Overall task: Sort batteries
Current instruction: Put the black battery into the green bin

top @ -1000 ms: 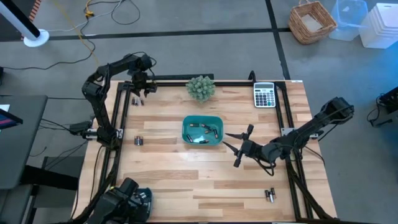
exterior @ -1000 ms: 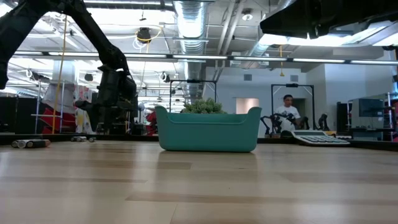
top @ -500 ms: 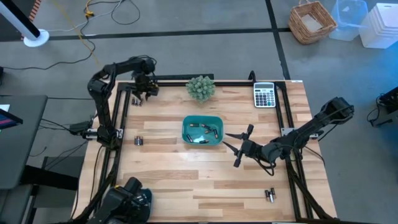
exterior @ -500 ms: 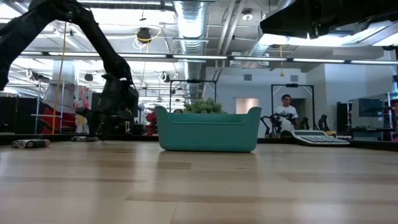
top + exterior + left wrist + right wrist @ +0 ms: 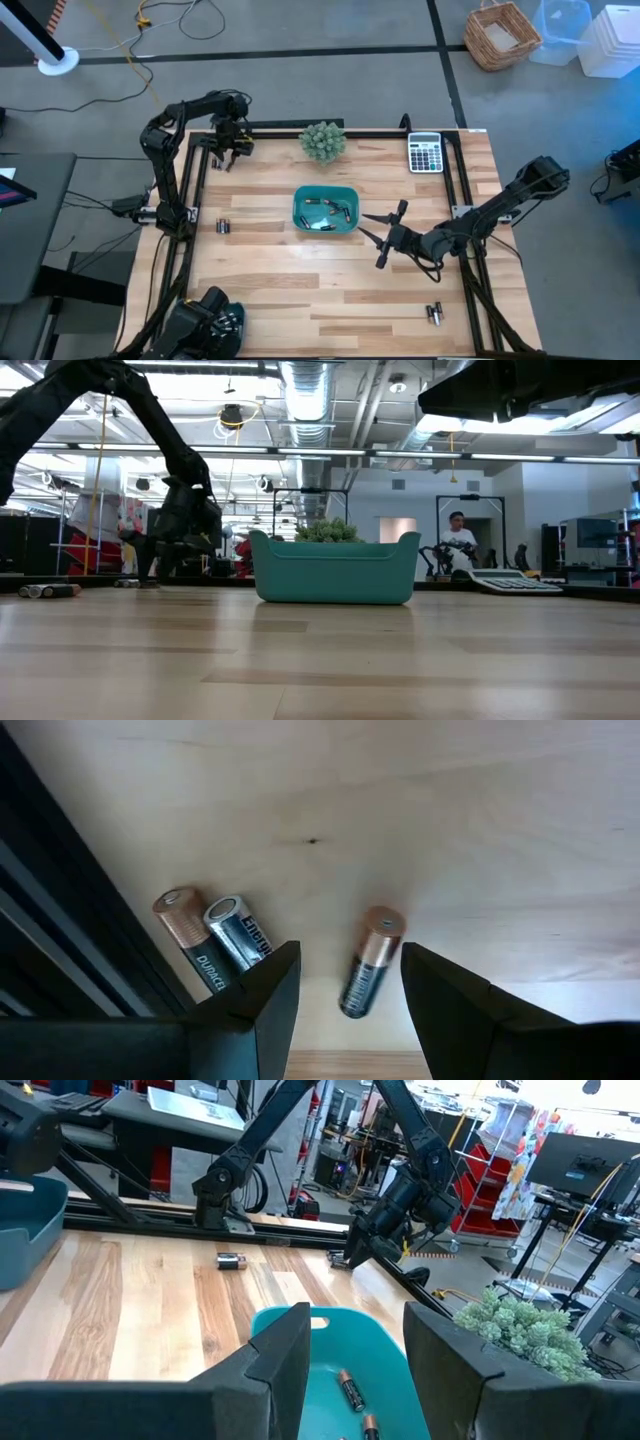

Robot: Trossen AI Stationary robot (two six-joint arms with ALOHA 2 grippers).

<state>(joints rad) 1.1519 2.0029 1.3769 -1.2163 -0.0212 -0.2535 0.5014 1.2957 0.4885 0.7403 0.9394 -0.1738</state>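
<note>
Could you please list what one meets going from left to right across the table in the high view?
Left claw over the batteries at the far left corner → three batteries by the left edge → plant and tray mid-table → right claw → calculator.

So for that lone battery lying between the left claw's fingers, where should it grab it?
Grip the lone battery across the middle of its round body, coming straight down from above. It lies flat on the table, and the left claw is open astride it, apart from the pair of batteries alongside.
</note>
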